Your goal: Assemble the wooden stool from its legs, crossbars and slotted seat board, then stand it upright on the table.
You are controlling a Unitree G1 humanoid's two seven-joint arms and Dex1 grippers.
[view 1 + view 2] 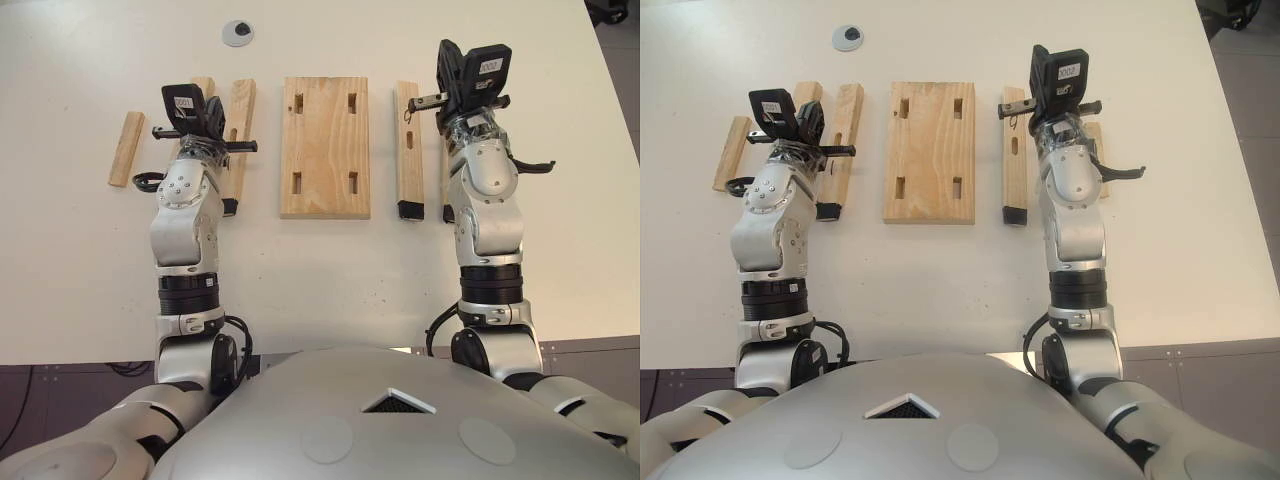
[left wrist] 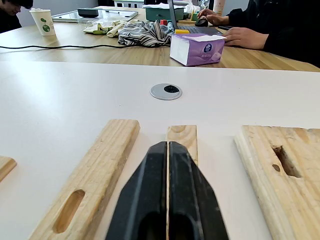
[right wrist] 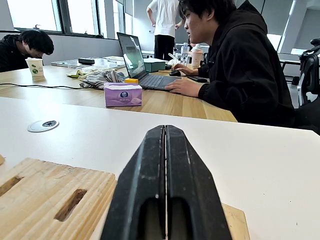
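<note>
Six wooden pieces lie flat on the white table (image 1: 80, 260). The slotted seat board (image 1: 324, 146) is in the middle, with a pair of legs (image 1: 241, 135) to its left, a short crossbar (image 1: 126, 148) farther left and a single leg (image 1: 408, 150) to its right. The sixth piece (image 3: 235, 221) is mostly hidden under the right arm and is possibly another leg. The left gripper (image 2: 167, 146) is clenched on nothing and hangs over the pair, covering part of one. The right gripper (image 3: 164, 131) is likewise closed and empty above the hidden piece. A round cable cap (image 1: 237, 33) lies beyond the board.
</note>
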